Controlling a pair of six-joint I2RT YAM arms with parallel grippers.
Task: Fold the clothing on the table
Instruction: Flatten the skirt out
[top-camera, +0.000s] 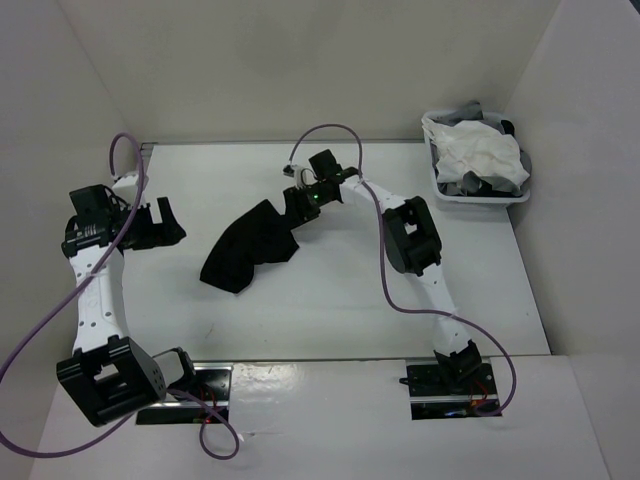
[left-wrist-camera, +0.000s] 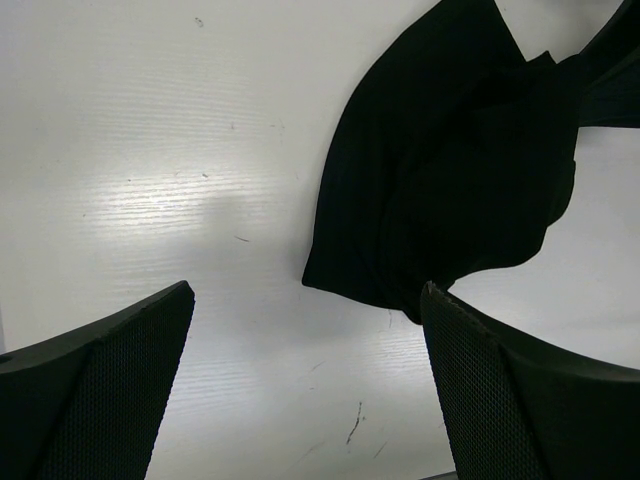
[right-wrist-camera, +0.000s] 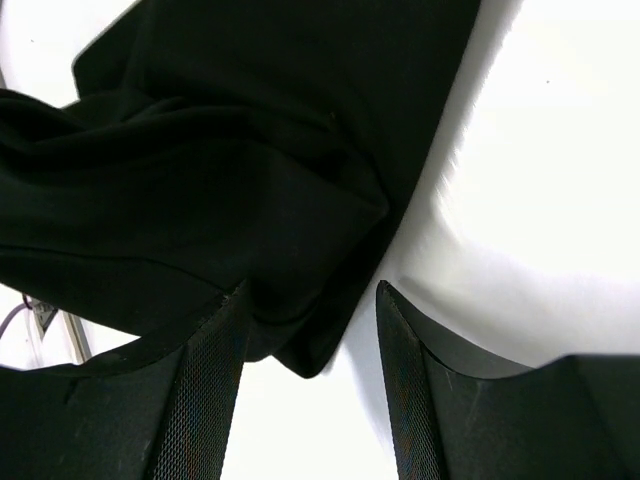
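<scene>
- Table (top-camera: 400, 300): white top. It carries the clothing, which lies flat on it and is not lifted.
- Clothing (top-camera: 245, 250): a black, rumpled heap, not yet folded. In the top view its long axis runs on a diagonal, from a narrow near-left end to a broader far-right end. Folds are bunched along the middle.
- Basket (top-camera: 445, 190): well off the clothing's far-right end, holding a white garment (top-camera: 480, 150). Not my concern.
- Right gripper (top-camera: 298, 205): right at the clothing's far-right end, and by far the nearer arm. On the wrist view (right-wrist-camera: 310, 300) the jaws are partly apart. A loose fold of the clothing (right-wrist-camera: 250, 150) lies in the gap against one finger, with bare table showing beside it. I judge it not pinched.
- Left gripper (top-camera: 158, 225): well clear of the clothing's near-left end, jaws fully apart with nothing in them. Its wrist view (left-wrist-camera: 306, 287) has the clothing (left-wrist-camera: 450, 170) ahead, its lowest corner just beyond one fingertip.
- Judgement: the next move turns on that diagonal. The right arm should take the far-right end, and the left must travel in to the near-left corner before any spreading.
</scene>
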